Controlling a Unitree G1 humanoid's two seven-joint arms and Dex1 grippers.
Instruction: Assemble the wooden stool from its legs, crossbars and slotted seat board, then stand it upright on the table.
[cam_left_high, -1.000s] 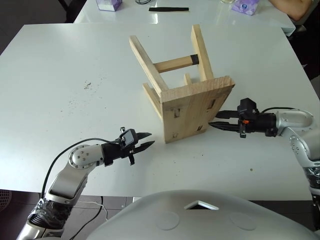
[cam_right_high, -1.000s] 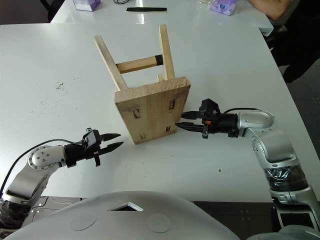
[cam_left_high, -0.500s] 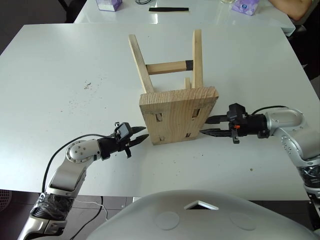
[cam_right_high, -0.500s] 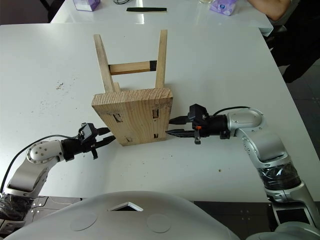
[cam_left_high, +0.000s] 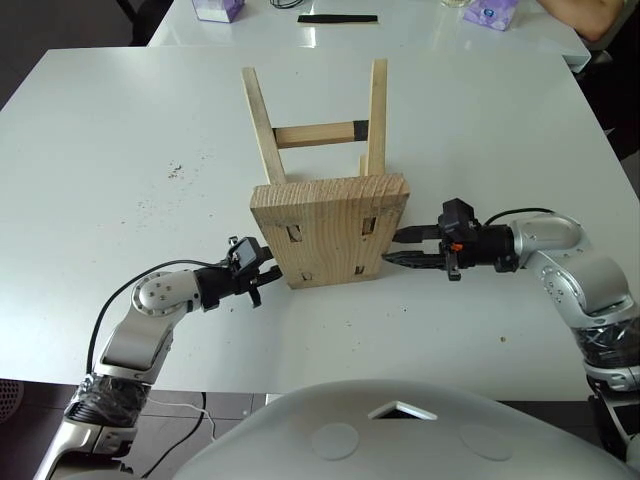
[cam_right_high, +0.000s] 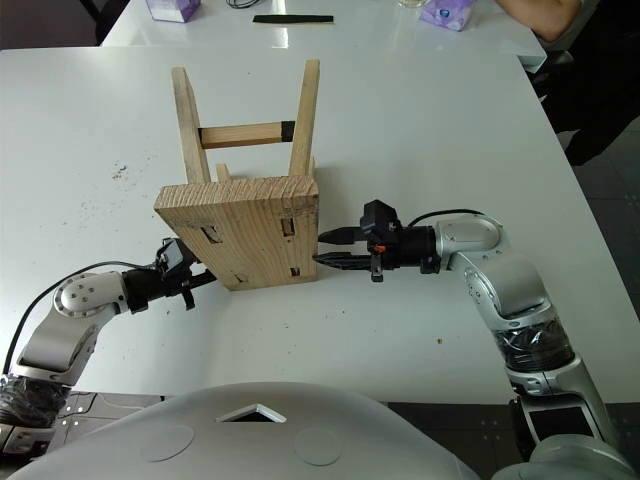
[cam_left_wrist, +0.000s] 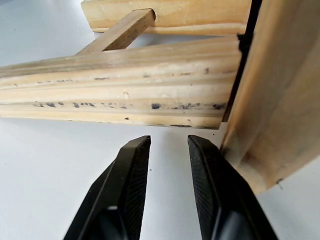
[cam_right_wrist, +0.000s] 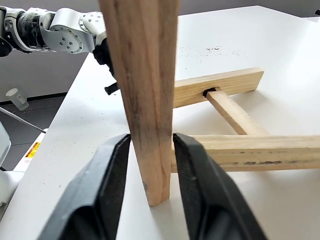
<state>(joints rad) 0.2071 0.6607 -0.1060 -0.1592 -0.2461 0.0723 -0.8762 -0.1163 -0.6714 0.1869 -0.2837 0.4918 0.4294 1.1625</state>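
Stool (cam_left_high: 325, 200) lies on its side on the table (cam_left_high: 120, 120), seat board (cam_left_high: 330, 232) standing on edge. Right gripper (cam_left_high: 390, 247) pinches the board's right edge; left gripper (cam_left_high: 266, 279) sits slightly parted and empty by its lower left corner. Tipping it up by one thin edge could let it twist or slip free

- Stool (cam_left_high: 330, 230) here: bare pale wood, rough-sawn grain, matt.
- Counter (cam_left_high: 120, 130): white, smooth, faint sheen.
- Left gripper (cam_left_wrist: 168, 142): matt black plastic, ribbed pads.
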